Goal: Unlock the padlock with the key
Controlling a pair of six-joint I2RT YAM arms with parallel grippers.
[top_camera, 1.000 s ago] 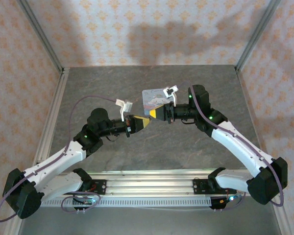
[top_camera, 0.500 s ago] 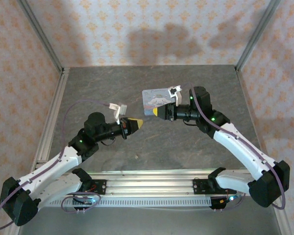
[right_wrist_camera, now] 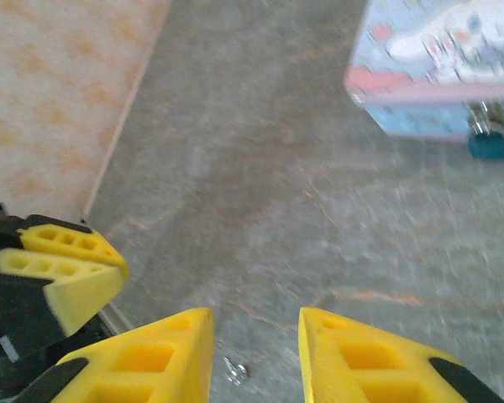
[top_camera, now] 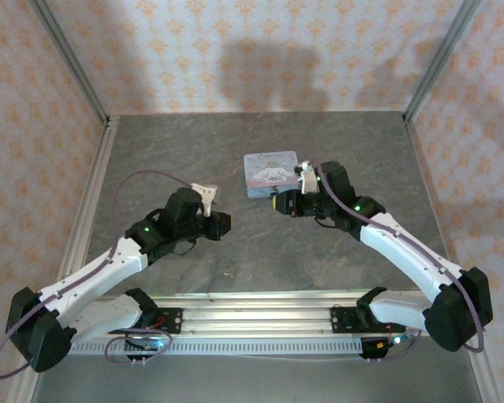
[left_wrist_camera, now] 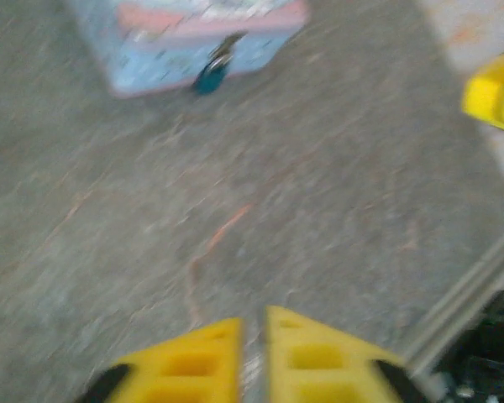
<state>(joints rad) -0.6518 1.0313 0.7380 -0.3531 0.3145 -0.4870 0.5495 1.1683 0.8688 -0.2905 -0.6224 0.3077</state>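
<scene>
Right wrist view: padlock [right_wrist_camera: 491, 138] hangs against the front wall of the tin [right_wrist_camera: 428, 84], touching it near the middle, shackle up at the tin's clasp and body down toward the table [right_wrist_camera: 260, 168]. Nothing stands in its keyway that I can see, so I judge it not yet unlocked. Step in hand, as I read it, is getting the key. A tiny pale metal scrap, which I take for the key [right_wrist_camera: 235, 369], lies flat on the table well out from the tin's front, apart from the padlock. Right gripper [right_wrist_camera: 254, 315] hovers high near the tin's front, well away from that scrap, fingers spread with bare table between them, pinching nothing. Left gripper [left_wrist_camera: 252, 317] sits farther out from the tin's front, fingers parted by a narrow slit; view is blurred, and I make out nothing gripped. Next move calls for a low, precise pinch on a thin flat sliver, leaving the tip free, then a steadying of the padlock, which looks likely to swing on its shackle. Padlock itself is tiny against the tin, with a rounded teal-blue body and a thin metal shackle. Tin is pale blue, with a pink band under a cartoon lid.
</scene>
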